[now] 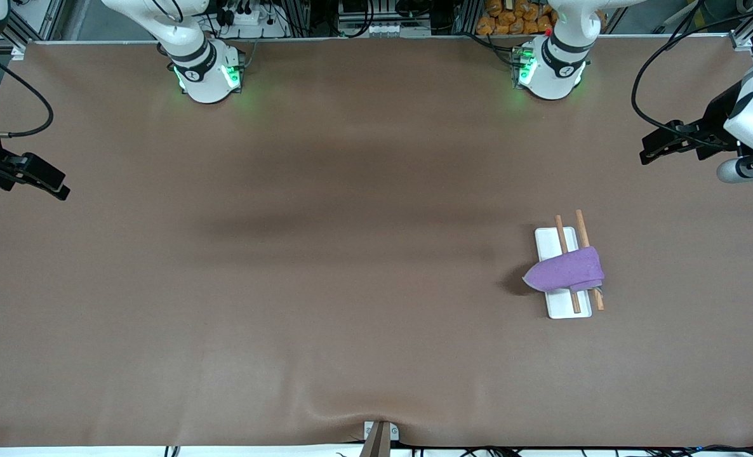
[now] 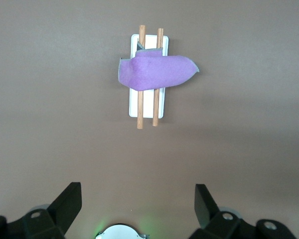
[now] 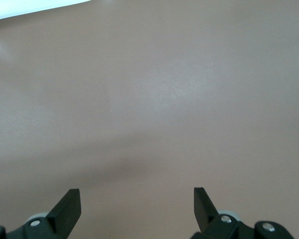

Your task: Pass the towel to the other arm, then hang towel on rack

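A brown table filled the front view, with both arm bases along its upper edge. The right arm waited at its own end of the table, and the right gripper hung over the bare brown surface there, its two black fingers spread wide with nothing between them. The left arm waited too, at the other end; the left gripper hung over the bare table, fingers likewise spread wide and empty — its wrist view looked down on the rack from well apart. The rack stood toward the left arm's end of the table, nearer to the front camera than the left arm's base: a white base plate with two thin wooden rods running side by side above it. The towel lay draped across both rods, purple side up, covering their middle — one pointed corner stuck out past the plate toward the right arm's end, and a sliver of grey underside showed at its edge. Neither gripper touched it.
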Available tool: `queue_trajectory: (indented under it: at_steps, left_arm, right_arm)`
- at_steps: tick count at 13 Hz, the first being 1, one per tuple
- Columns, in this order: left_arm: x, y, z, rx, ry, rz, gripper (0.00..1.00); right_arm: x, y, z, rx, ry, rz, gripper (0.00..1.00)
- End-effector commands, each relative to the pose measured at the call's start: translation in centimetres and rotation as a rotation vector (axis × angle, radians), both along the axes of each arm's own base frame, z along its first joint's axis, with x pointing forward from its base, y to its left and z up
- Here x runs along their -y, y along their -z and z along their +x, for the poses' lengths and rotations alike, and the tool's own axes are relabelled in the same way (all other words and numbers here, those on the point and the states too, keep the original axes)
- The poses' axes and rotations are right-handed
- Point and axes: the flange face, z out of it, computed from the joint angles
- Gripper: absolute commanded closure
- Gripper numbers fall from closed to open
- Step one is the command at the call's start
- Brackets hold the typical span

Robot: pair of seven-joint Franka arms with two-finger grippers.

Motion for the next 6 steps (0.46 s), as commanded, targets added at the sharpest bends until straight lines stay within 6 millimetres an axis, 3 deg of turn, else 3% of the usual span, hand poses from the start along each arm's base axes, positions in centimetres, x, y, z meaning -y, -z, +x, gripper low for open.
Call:
queue_trajectory:
  at_steps: [1,6]
  left_arm:
    - [0.1,-0.36,-0.77,-0.002,-0.008,0.007,0.0]
    - [-0.1,-0.28,-0.7,-0.002,0.004,0.008,0.0]
  right_arm:
    - [0.2,-0.34,0.07,-0.002,0.013,0.012,0.0]
    - [0.65,-0.07,0.19,-0.008,0.022,0.012,0.0]
